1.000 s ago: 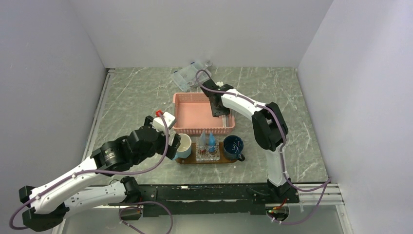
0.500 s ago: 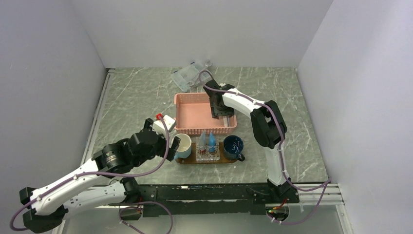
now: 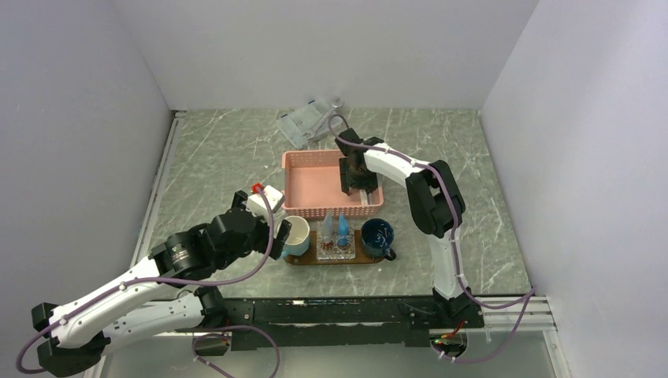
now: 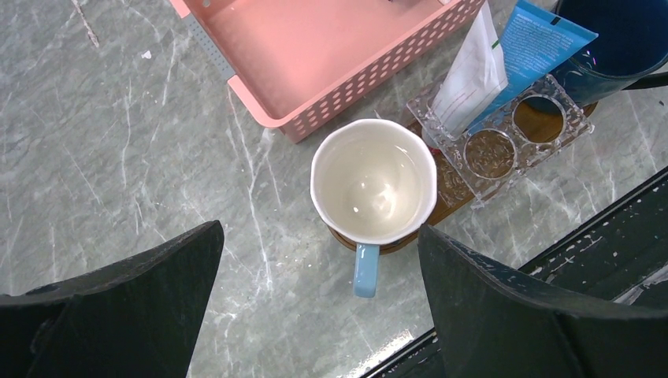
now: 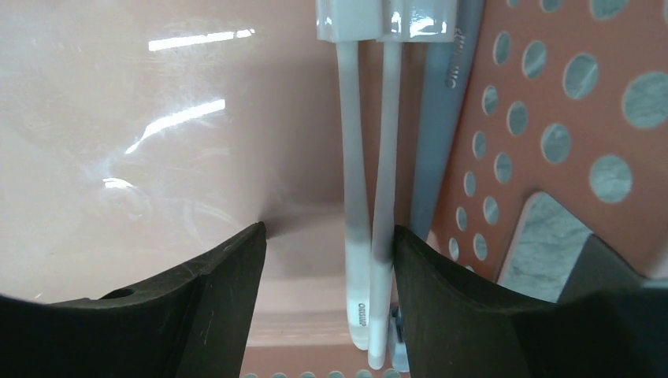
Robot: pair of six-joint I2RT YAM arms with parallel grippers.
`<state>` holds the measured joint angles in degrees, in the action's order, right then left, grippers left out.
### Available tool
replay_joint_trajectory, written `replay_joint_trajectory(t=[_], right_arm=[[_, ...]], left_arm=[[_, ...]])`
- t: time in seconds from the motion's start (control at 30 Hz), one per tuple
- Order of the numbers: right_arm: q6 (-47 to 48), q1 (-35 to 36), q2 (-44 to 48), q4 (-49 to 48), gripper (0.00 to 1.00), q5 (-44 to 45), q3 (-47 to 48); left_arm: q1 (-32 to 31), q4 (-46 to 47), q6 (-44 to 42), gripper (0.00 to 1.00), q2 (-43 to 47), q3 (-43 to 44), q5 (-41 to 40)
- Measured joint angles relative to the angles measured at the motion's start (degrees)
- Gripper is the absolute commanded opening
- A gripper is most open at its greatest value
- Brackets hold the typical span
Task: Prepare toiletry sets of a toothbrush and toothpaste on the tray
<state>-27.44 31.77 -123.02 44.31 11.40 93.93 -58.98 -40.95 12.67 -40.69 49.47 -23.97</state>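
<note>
The dark-brown oval tray (image 3: 358, 257) lies in front of the pink basket (image 3: 315, 185). On it stand a white mug (image 4: 372, 191), a clear holder (image 4: 504, 134) with the pale tube (image 4: 473, 75) and the bright blue tube (image 4: 532, 51) of toothpaste, and a dark blue mug (image 3: 378, 236). My left gripper (image 4: 319, 315) is open and empty above the white mug's handle. My right gripper (image 5: 329, 260) is open inside the basket, low over two white toothbrush handles (image 5: 369, 197) that lie between its jaws, close to the right finger. A grey toothbrush (image 5: 441, 118) lies beside them at the basket wall.
A clear plastic box (image 3: 303, 122) sits at the back of the table behind the basket. The basket's perforated right wall (image 5: 536, 102) is close beside my right finger. The table's near edge and a black rail (image 4: 599, 236) run just in front of the tray.
My right gripper has moved a little lower inside the basket. My left arm drew back slightly, then held still.
</note>
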Motion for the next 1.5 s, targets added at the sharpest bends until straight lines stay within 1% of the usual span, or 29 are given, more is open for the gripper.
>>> replay_joint_trajectory(t=[0.1,0.47,0.6,0.7,0.83,0.93,1.03,1.1,1.5], right_arm=[[0.02,-0.48,0.13,-1.25,0.62,-2.62,-0.59],[1.16,-0.79,1.53,-4.42,0.48,-8.2,-2.69],[1.79,-0.17,1.64,-4.76,0.47,-10.47,-2.73],[1.99,0.42,1.9,-4.61,0.45,-10.34,-2.71],[2.27,0.85,2.36,-2.29,0.39,-7.41,-1.9],[2.47,1.11,2.6,0.17,0.25,-4.02,-0.15],[2.47,1.09,3.3,2.03,0.07,-1.44,0.96],[2.47,1.09,3.74,2.99,0.0,0.24,1.49],[2.38,1.51,2.56,7.41,0.0,10.82,4.04]], left_arm=[[0.09,0.02,-0.02,0.99,0.0,0.0,-0.09],[0.57,0.02,-0.96,1.0,0.11,-0.02,-0.31],[0.68,0.04,-1.01,0.99,0.5,-0.11,-0.31],[0.7,0.09,-1.01,0.99,0.74,-0.22,-0.31],[0.79,0.09,-1.03,0.99,0.87,-0.28,-0.31],[0.83,0.07,-1.07,0.99,1.03,-0.28,-0.31],[0.83,0.09,-1.25,0.99,1.79,-0.28,-0.28],[0.85,0.09,-1.27,0.99,2.45,-0.31,-0.28],[0.85,0.17,-1.42,0.99,4.61,-0.39,-0.28]])
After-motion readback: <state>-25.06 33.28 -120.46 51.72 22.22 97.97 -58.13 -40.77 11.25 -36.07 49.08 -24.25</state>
